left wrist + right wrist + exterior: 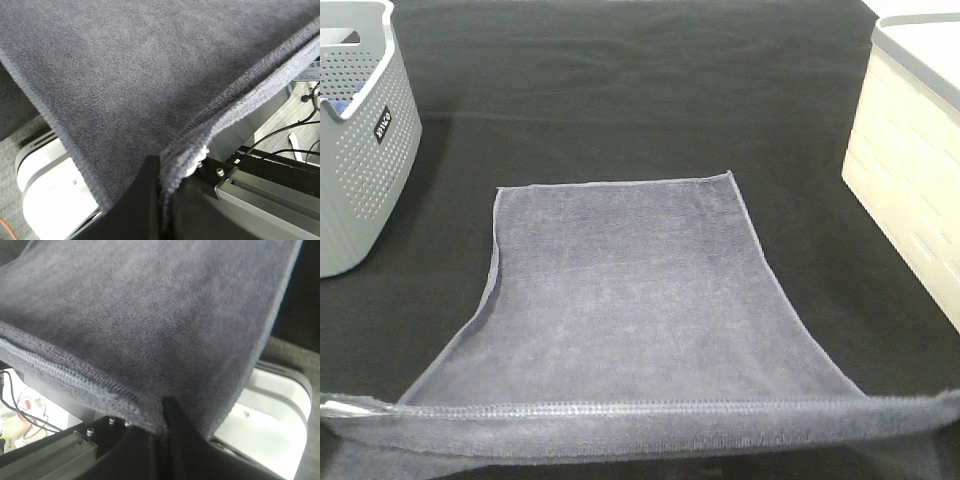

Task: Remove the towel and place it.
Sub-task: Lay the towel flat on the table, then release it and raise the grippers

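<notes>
— While its far end is laid flat on the black table cloth (620,90), how is the near end of the towel (630,290) held?
— It is lifted off the cloth and stretched across the bottom of the high view, with the lighter stitched hem run from side to side. One near corner is pinched in the left gripper (161,172), whose dark fingers (142,200) are closed on the hem.
— And the other corner?
— It is clamped the same way by the right gripper (161,412). Fabric is squeezed between its fingers (175,430), and the rest of the towel is spread away from the jaws.
— What is seen beside the towel?
— A grey perforated basket (360,150) is stood on the cloth at the left, well apart from the towel, and a cream bin with a grey rim (910,170) is set at the right. Neither is touched by the towel.
</notes>
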Robot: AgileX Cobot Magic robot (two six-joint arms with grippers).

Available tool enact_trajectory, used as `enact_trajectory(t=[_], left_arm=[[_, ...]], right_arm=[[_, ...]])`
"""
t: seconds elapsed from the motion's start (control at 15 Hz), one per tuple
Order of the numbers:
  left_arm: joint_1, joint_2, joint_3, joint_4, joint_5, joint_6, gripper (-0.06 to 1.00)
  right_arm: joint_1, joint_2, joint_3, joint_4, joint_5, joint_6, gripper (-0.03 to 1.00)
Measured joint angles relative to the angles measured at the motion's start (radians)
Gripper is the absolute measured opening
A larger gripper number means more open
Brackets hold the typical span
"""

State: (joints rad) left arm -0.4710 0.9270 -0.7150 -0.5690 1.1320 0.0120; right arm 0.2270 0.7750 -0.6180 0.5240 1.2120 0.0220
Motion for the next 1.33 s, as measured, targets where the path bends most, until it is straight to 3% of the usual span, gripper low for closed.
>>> enact_trajectory(t=[0.73, 1.2, 1.33], left_arm=[[0.000, 0.441, 0.002, -0.004, 0.003, 0.078, 0.00], [0.005, 0.555, 0.002, -0.029, 0.012, 0.135, 0.00], [-0.036, 0.571, 0.002, 0.000, 0.013, 0.139, 0.00]], right_arm=[[-0.007, 0.435, 0.015, -0.050, -0.006, -0.087, 0.02], [-0.008, 0.633, 0.015, -0.048, -0.030, -0.144, 0.02], [-0.008, 0.665, 0.015, -0.030, -0.038, -0.195, 0.02]])
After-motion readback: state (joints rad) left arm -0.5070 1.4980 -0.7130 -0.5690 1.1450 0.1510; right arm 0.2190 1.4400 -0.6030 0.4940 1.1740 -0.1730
